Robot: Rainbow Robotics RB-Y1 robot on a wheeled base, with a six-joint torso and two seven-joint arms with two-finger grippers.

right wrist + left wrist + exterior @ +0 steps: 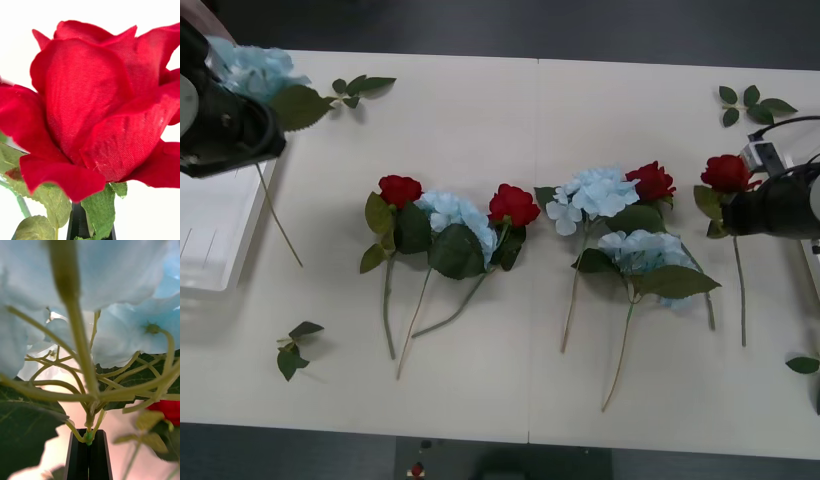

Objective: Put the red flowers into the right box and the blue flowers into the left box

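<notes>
Close up, left gripper (pixel 89 453) fingers pinch a blue hydrangea (pixel 112 296) stem; right gripper (pixel 90 225) fingers, half-hidden, clamp a red rose (pixel 101 112).

Red roses: four — one (pixel 400 189) at left of the row, one (pixel 513 204) beside it, one (pixel 651 181) mid-right, one (pixel 727 172) far right.
Blue hydrangeas: four — (pixel 253 68) top left, (pixel 456 214) between two roses, (pixel 600 192), (pixel 644 250).
Loose leaf sprigs: four — (pixel 360 88), (pixel 752 103), (pixel 294 350), (pixel 802 365).
White bins (pixel 215 235): two.
</notes>
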